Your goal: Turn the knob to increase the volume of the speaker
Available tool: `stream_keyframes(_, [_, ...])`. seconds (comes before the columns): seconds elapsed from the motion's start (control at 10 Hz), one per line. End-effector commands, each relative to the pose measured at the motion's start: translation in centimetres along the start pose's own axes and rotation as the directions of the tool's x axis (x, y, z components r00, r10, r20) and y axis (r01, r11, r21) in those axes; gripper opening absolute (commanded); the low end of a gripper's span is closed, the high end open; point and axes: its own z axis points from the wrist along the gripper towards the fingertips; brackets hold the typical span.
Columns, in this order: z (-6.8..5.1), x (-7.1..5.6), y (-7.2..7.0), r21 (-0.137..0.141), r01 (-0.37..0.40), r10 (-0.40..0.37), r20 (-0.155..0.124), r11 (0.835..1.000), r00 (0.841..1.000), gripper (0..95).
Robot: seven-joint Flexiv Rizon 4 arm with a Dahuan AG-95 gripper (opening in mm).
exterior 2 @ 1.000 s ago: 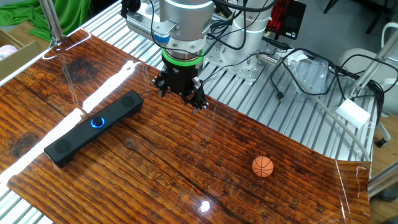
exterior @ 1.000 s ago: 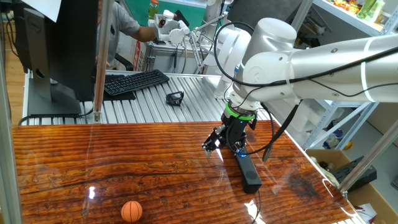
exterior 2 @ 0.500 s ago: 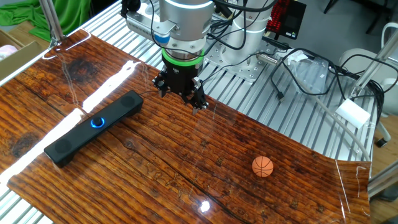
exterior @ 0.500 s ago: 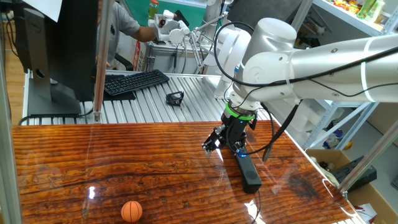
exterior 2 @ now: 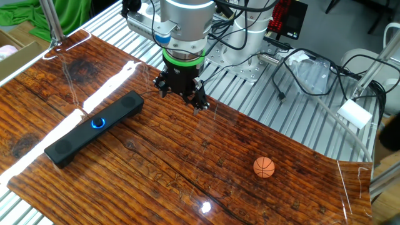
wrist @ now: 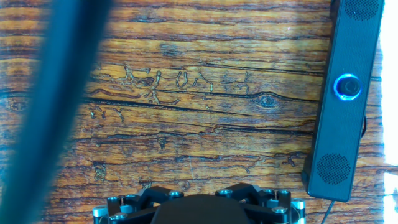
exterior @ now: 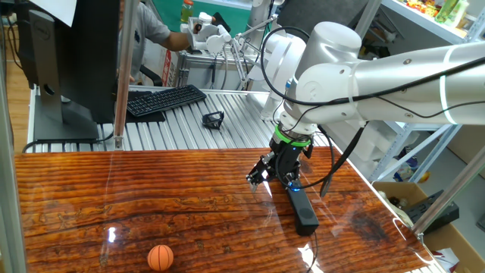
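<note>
The speaker (exterior 2: 94, 128) is a long black bar lying diagonally on the wooden table (exterior 2: 162, 169). Its knob (exterior 2: 97, 122) glows blue at mid-length. My gripper (exterior 2: 181, 95) hangs above the table just off the bar's far right end, fingers spread wide, open and empty. In the one fixed view the gripper (exterior: 273, 180) stands over the far end of the speaker (exterior: 305, 212). In the hand view the speaker (wrist: 345, 93) runs down the right edge and the knob (wrist: 347, 87) sits well right of the hand's centre; only the hand's base shows at the bottom.
An orange ball (exterior 2: 264, 167) rests on the wood, also low left as the ball (exterior: 160, 257). A keyboard (exterior: 163, 99), a black clip (exterior: 213, 119) and a monitor (exterior: 68, 61) stand on the slatted bench behind. Cables (exterior 2: 312, 75) lie beyond the table. A blurred dark band (wrist: 62, 93) crosses the hand view.
</note>
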Motion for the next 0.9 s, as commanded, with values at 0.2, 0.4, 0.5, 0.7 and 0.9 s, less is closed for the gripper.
stream_keyframes(0.2, [0.04, 0.05, 0.02, 0.075, -0.007, 0.004, 0.032, 0.997, 0.999, 0.0])
stream_keyframes(0.4, [0.20, 0.18, 0.08, 0.075, -0.008, 0.005, 0.033, 0.997, 0.999, 0.0])
stream_keyframes(0.5, [0.27, 0.23, 0.10, 0.075, -0.008, 0.006, 0.033, 0.997, 0.999, 0.0])
stream_keyframes(0.7, [0.49, 0.40, 0.18, 0.073, -0.010, 0.007, 0.034, 0.997, 0.999, 0.0])
stream_keyframes(0.9, [0.59, 0.53, 0.20, 0.073, -0.010, 0.008, 0.035, 0.997, 0.999, 0.0])
